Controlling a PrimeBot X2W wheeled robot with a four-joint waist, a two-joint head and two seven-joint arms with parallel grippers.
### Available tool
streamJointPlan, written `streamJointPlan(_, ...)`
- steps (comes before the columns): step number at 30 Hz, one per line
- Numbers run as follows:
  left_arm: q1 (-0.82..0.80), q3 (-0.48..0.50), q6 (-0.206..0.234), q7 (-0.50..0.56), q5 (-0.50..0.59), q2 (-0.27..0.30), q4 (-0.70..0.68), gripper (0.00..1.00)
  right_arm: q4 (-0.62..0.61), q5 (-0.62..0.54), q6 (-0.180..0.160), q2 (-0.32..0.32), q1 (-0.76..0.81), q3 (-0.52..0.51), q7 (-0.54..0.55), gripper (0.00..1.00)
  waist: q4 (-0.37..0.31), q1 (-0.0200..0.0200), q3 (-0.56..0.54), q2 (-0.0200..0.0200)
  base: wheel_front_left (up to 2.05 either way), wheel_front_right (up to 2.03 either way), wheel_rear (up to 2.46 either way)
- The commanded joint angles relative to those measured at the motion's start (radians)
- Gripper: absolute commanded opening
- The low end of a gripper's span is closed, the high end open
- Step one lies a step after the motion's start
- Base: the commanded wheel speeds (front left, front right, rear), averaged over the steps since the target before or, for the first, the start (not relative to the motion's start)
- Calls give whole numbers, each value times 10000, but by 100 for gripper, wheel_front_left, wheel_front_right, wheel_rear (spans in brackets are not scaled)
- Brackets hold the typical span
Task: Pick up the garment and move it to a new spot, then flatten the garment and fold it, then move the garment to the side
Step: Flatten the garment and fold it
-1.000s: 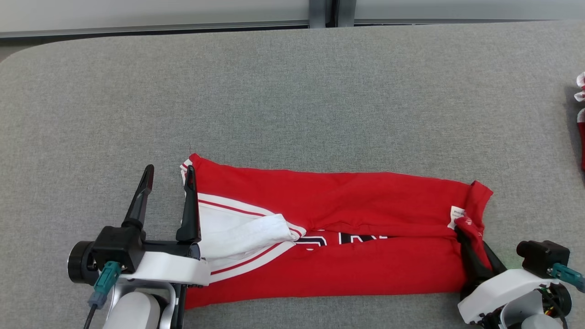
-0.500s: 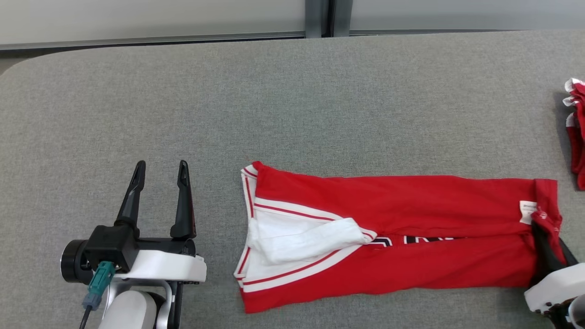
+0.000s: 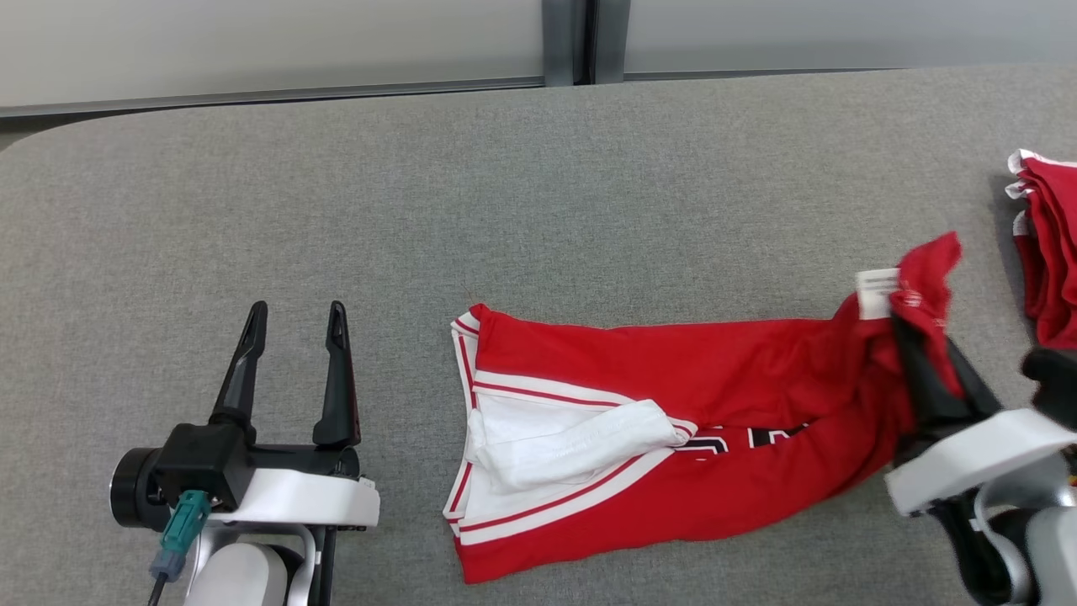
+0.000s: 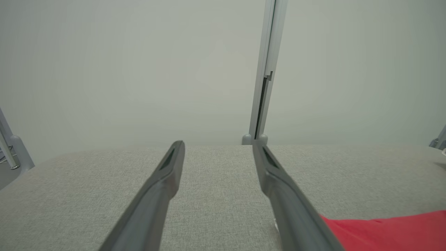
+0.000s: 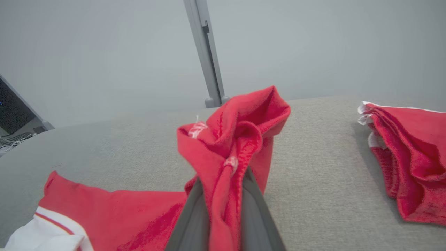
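Note:
The garment [image 3: 673,396] is a red jersey with white trim, folded into a long strip across the grey table [image 3: 505,202]. My right gripper [image 3: 921,353] is shut on its right end, which stands bunched and raised off the table with a white tag showing. In the right wrist view that red cloth [image 5: 237,139] is pinched between my right gripper's [image 5: 224,174] fingers. At the lower left my left gripper [image 3: 296,310] is open and holds nothing, well left of the garment's white-trimmed end. In the left wrist view the left gripper [image 4: 217,146] points over bare table, with a red corner of garment [image 4: 383,230] at the lower right.
A pile of other red and white clothes [image 3: 1047,252] lies at the table's right edge, close to my right gripper, and appears in the right wrist view [image 5: 407,160]. A wall with a grey post [image 3: 570,38] runs behind the table's far edge.
My right gripper has shut on the garment's right end, dragged the garment right, away from my left gripper, and lifted that end. The camera has turned slightly right.

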Motion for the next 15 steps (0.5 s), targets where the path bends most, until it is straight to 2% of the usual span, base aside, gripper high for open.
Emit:
streamJointPlan(1,-95,6,32,-43,-28,28,-22,100,-337,-44,1,189,-182,327,222,0,26,0,1,0,0,0,0)
streamJointPlan(7,-226,-140,-2,-42,-83,-81,82,100,-792,386,1,1328,-692,2577,830,0,285,0,76,0,0,0,0)
streamJointPlan(12,-439,-294,-36,-44,-72,-181,211,100,61,1010,1,1797,-1132,4361,598,0,654,0,200,0,0,0,0)
streamJointPlan(15,-487,-354,-91,-43,-71,-226,253,100,534,1199,1,1853,-1305,4824,447,0,812,0,252,0,0,0,0)
